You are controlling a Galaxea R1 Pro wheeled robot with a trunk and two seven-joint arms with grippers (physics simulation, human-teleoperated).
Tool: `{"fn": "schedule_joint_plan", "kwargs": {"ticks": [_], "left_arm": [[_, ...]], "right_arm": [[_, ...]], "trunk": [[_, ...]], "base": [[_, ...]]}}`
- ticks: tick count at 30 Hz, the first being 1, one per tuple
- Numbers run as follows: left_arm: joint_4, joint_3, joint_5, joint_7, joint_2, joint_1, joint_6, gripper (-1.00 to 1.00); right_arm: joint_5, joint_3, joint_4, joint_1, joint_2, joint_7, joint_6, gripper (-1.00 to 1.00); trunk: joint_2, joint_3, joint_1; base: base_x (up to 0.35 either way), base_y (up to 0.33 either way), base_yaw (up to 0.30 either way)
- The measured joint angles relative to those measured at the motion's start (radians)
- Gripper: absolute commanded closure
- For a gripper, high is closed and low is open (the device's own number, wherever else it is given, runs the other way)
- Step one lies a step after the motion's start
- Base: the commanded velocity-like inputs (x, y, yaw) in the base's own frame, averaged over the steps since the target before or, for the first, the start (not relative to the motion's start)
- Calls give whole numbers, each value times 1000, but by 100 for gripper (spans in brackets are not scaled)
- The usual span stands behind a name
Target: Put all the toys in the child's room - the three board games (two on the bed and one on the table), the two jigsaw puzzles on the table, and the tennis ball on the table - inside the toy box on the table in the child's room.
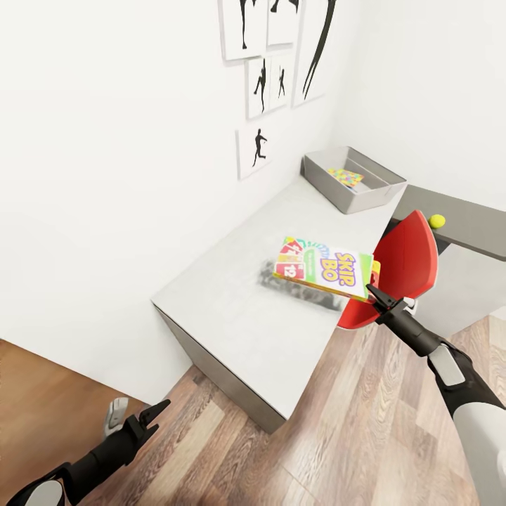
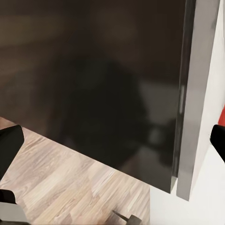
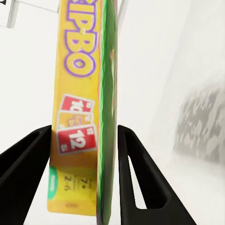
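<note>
Holding the Skip-Bo board game (image 1: pixel 327 269) by its near edge, the right end effector (image 1: pixel 373 292) has both fingers (image 3: pixel 140 183) pressed against the box's two faces, so the game hangs above the tabletop (image 1: pixel 239 309) with a blurred shadow beneath it. At the tabletop's far end, near the wall, sits the grey toy box (image 1: pixel 353 178), well apart from the held game, with a colourful jigsaw puzzle (image 1: pixel 345 176) lying inside. A red chair (image 1: pixel 402 263) stands beside the tabletop, and past it the tennis ball (image 1: pixel 437 221) rests on a grey ledge (image 1: pixel 467 219). The left end effector (image 1: pixel 151 414) hangs low over the wood floor (image 1: pixel 337 429), off the tabletop's near corner, its fingers spread apart and holding nothing.
</note>
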Motion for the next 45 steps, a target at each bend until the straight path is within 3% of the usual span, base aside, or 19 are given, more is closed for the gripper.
{"fn": "schedule_joint_plan", "kwargs": {"ticks": [24, 37, 45], "left_arm": [[2, 0, 0, 5, 0, -1, 0, -100], [-4, -7, -6, 5, -6, -1, 0, -100], [-117, -30, -38, 15, -13, 29, 1, -100]], "right_arm": [[3, 1, -3, 1, -4, -4, 13, 100], [2, -3, -23, 1, -8, -9, 75, 100], [3, -4, -30, -4, -4, -17, 88, 100]], "trunk": [[168, 76, -92], [260, 126, -142], [302, 153, -165]], "base": [[0, 0, 0], [0, 0, -38], [0, 0, -96]]}}
